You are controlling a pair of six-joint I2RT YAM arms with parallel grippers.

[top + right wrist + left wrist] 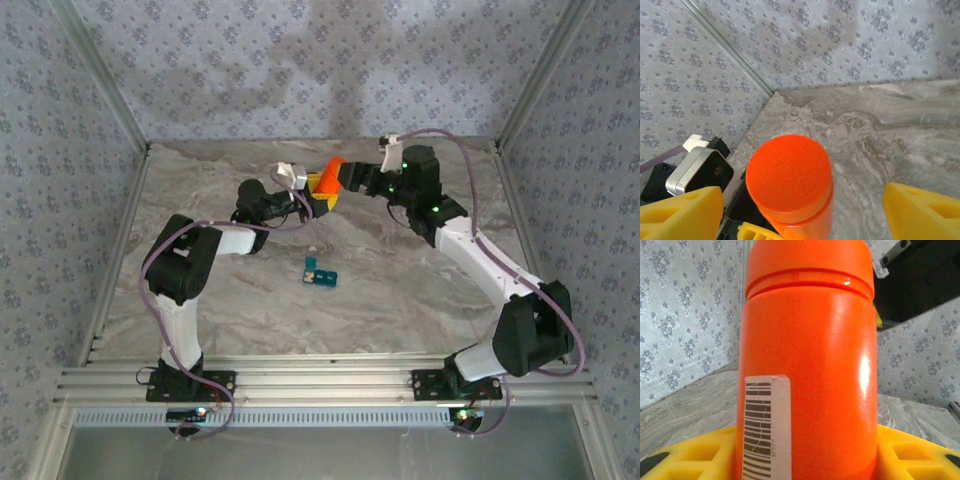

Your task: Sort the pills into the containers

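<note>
Near edge: ribbed aluminium rail (pixel 320 385) carrying both arm bases, well on the near side of either gripper.
Tabletop: grey marbled surface (pixel 420 300), spread out beneath both grippers.
Containers: small teal-blue plastic strip of square compartments (pixel 321 271), lying on the tabletop on the near side of both grippers, well apart from them, roughly below the gap between the two arms; touched by neither.
Left gripper (pixel 322 204): pinching the lower body of the bottle between yellow foam fingers (pixel 685 455), one pad pressed against each side.
Bottle: orange cylindrical plastic bottle (pixel 807 365), standing up out of the left gripper's pads and reaching toward the right gripper; whether its base clears the tabletop, impossible to tell.
Label: white barcode sticker (pixel 766 427) on the bottle's side, facing the left wrist camera, just above the left gripper's pads.
Right gripper (pixel 347 174): spread wide, yellow foam fingers (pixel 920 210) flanking the bottle's top, bare tabletop visible in the gap on the right side; holding nothing.
Cap: round orange lid (pixel 789 172), seated on the bottle, between the right gripper's fingers and apart from both.
Beyond: grey-blue floral-patterned wall (pixel 300 60), past both grippers at the far edge of the tabletop.
</note>
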